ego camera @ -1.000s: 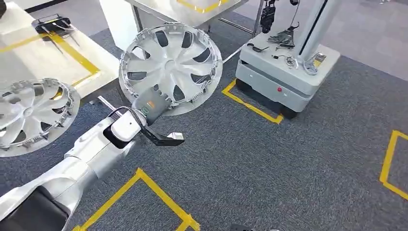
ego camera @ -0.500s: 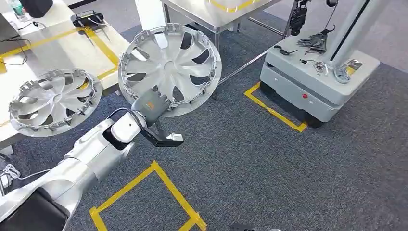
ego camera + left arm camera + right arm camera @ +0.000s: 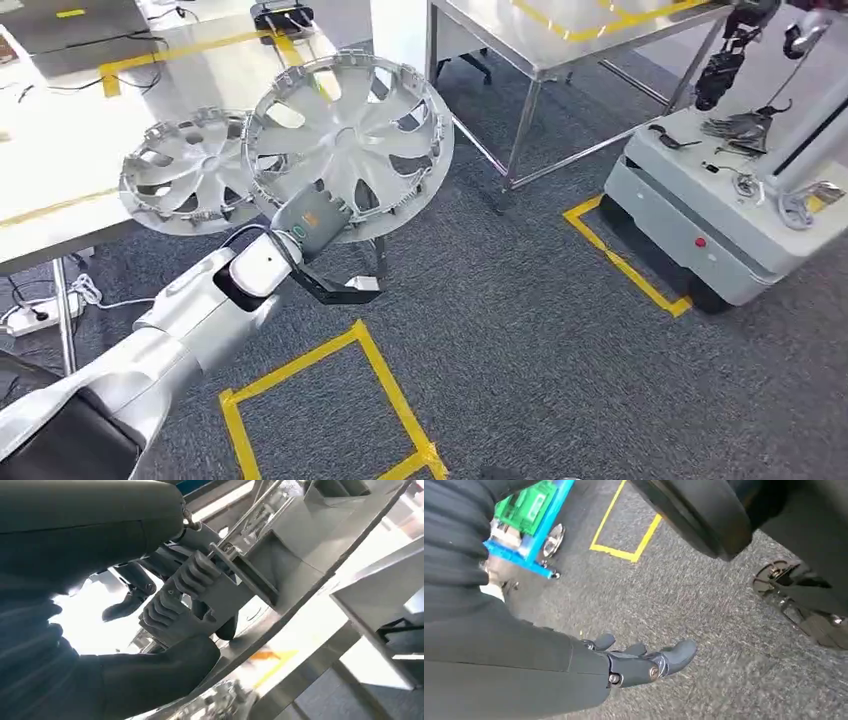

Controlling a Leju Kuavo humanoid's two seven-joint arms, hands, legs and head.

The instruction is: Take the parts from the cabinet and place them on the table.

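Swinging leftward: camera view, held hubcap point(image 3: 345, 140) overlapping table hubcap point(image 3: 190, 175).

dark grey carpet point(image 3: 560, 330) with yellow tape outlines point(image 3: 330, 400). white bench point(image 3: 60, 170) upper left, steel table point(image 3: 540, 40) to the right of it, grey wheeled cart point(image 3: 690, 215) on the right.

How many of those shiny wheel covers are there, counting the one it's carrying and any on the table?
Wheel cover held by the left hand: 1
Wheel cover lying on the table: 1
Total: 2
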